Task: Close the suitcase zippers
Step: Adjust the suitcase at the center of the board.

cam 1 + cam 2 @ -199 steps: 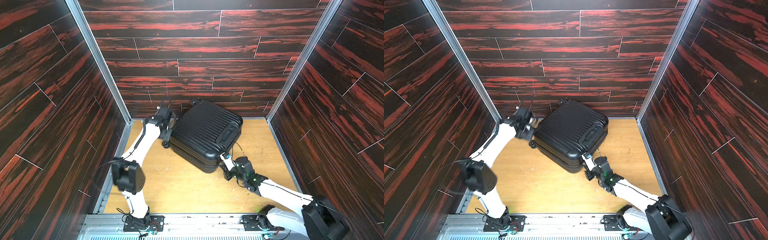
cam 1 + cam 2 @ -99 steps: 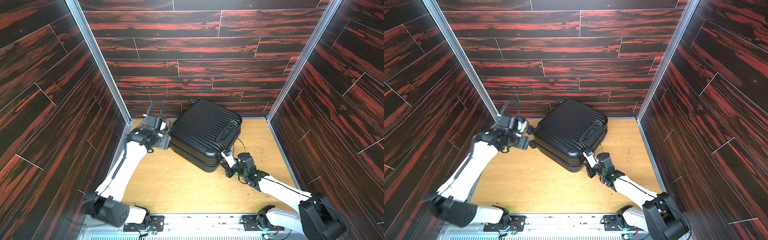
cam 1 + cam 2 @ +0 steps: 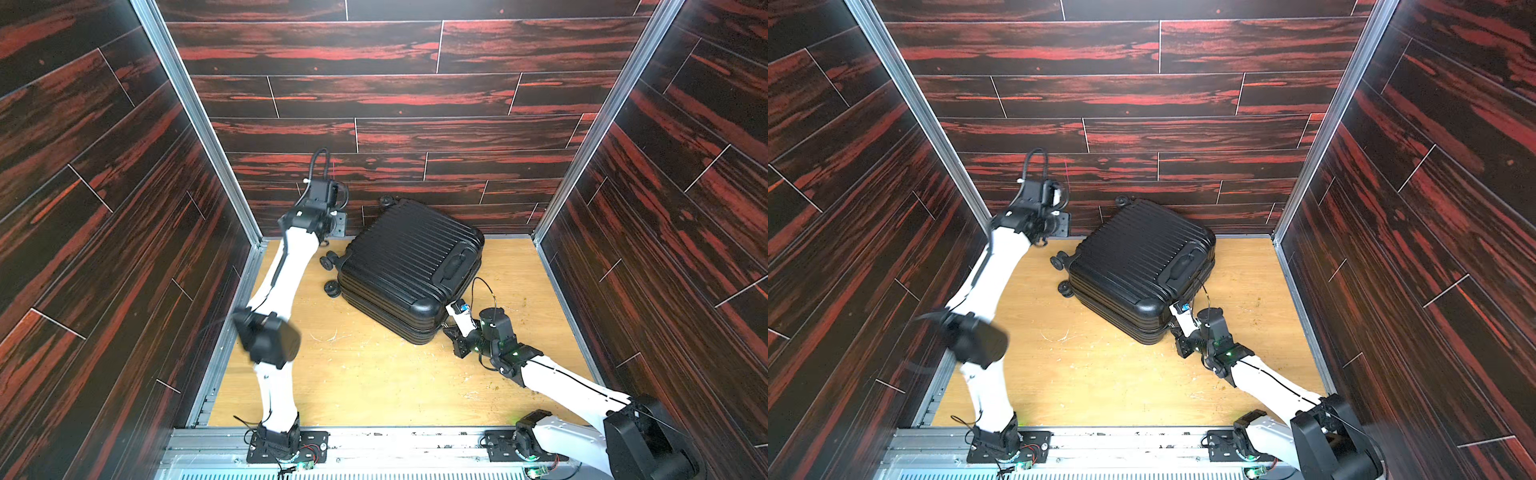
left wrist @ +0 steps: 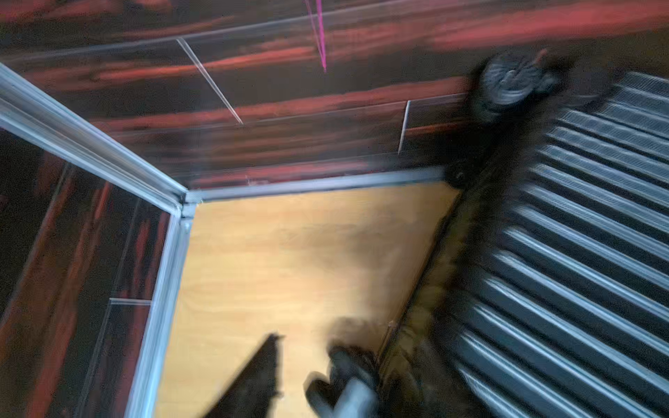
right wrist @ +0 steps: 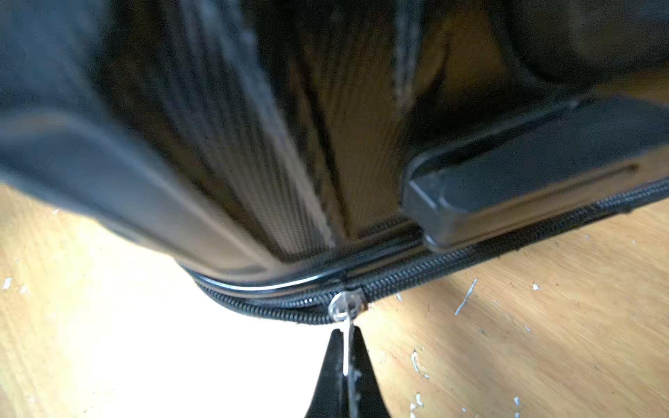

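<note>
Well, suitcase [image 3: 409,257]: lying by the table's [image 3: 374,374] back edge.
Right gripper [image 5: 345,347]: pinched shut on zipper pull [image 5: 344,307].
Left gripper [image 3: 336,219]: opening unclear.

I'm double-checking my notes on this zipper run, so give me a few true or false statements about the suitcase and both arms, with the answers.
1. The suitcase lies flat on the wooden floor. True.
2. The right fingers pinch a silver zipper pull. True.
3. The left fingers grip the handle on the upper shell. False: they are at the wheeled end, away from that handle.
4. The suitcase stands wide open, showing its lining. False: its two shells are folded together.
</note>
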### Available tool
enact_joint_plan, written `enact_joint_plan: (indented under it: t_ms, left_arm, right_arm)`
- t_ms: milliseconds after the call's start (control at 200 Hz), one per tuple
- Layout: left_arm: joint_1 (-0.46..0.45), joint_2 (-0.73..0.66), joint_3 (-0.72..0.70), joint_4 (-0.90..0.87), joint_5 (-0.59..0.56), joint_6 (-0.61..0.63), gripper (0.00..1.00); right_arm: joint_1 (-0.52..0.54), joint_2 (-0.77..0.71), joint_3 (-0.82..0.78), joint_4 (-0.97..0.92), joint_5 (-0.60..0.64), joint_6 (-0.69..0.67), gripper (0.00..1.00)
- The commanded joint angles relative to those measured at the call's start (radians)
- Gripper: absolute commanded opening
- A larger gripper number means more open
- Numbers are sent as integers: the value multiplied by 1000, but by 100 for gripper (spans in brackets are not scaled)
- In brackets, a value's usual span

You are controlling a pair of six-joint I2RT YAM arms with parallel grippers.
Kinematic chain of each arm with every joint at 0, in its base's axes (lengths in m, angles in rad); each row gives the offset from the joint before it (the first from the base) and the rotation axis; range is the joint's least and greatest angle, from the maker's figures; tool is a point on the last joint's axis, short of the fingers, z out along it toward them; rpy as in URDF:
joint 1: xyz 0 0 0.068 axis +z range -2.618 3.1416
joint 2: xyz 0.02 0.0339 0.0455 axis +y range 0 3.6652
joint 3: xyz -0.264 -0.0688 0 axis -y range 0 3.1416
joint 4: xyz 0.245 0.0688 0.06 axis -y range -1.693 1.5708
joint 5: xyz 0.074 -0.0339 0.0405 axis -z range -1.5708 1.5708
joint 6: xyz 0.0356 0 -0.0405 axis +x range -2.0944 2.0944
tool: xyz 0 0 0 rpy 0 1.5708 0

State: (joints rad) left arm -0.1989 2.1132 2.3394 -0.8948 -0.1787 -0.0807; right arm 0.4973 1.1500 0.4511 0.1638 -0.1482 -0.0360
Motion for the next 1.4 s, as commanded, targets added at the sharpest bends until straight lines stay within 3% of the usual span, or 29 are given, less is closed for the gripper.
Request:
enact_joint_plan:
  t_ms: [0,75,125,235,421,591,686,762,927,1127,1227,1298,1398]
  left_arm:
    - [41,174,275,-217,70,-40,49]
    - [52,309,464,-300,109,-45,43]
    - [52,357,514,-330,140,-38,38]
    - [52,333,371,-302,206,-38,30]
    - [52,256,128,-297,303,6,27]
    - [52,285,132,-478,306,57,27]
    - [52,294,147,-648,294,76,15]
    - [52,216,-7,-636,282,72,11]
    - [53,-105,-489,-398,249,16,11]
    - [55,-355,-788,-316,187,-40,12]
    - [56,-472,-881,-313,74,-75,17]
    - [56,-539,-894,-326,-100,-101,42]
    - [52,-643,-842,-320,-289,-78,63]
  right_arm:
    - [4,-41,26,50,-66,17,0]
    - [6,-37,29,54,-69,20,0]
    - [8,-31,35,54,-72,22,0]
    - [8,-27,44,49,-71,23,0]
    - [9,-27,58,38,-66,18,0]
    - [9,-31,63,29,-49,7,0]
    - [8,-32,68,23,-21,2,0]
    - [8,-29,69,23,-1,-10,0]
    - [4,12,93,23,-9,-63,0]
    - [-2,98,153,22,-28,-108,0]
    - [-3,132,178,20,-41,-127,0]
    - [-5,151,196,10,-48,-131,0]
    - [-5,146,198,11,-57,-124,0]
